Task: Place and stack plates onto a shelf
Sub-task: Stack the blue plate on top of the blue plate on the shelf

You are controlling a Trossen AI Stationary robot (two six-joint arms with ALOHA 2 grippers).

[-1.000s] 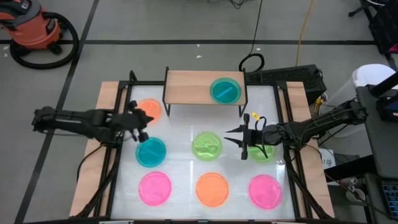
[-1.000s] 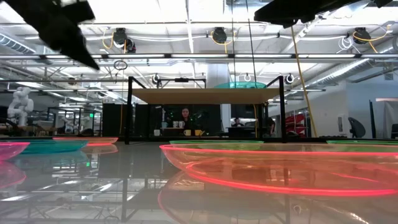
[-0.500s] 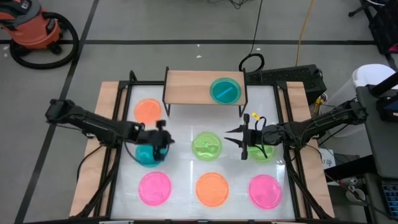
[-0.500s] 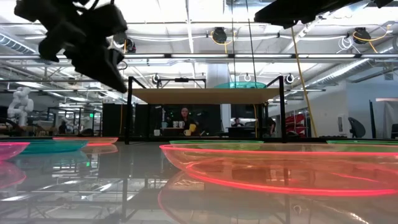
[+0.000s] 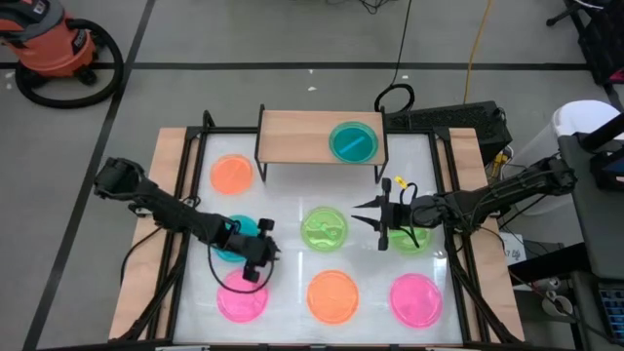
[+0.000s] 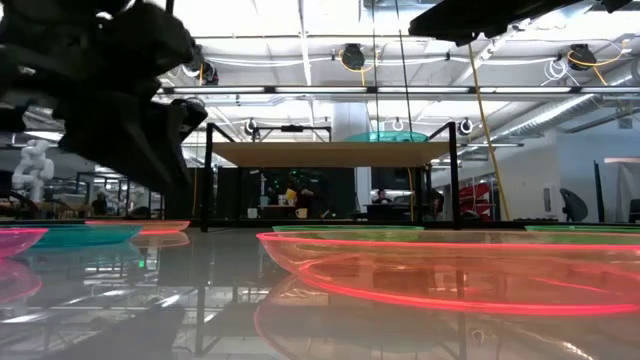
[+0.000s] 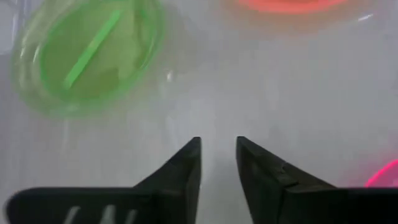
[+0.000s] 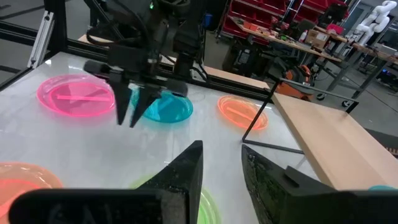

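Left end effector (image 5: pixel 255 263) advanced — teal plate (image 5: pixel 230 237) just behind.

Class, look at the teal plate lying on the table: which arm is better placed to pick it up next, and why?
Left. Its claw hangs right beside the teal plate, between it and the pink plate. The right claw sits across the table by the green plates, farther from it.

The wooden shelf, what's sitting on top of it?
One teal plate sits on the shelf, toward its right end. The rest of the board looks bare. It may be more than one plate stacked; from above that cannot be told.
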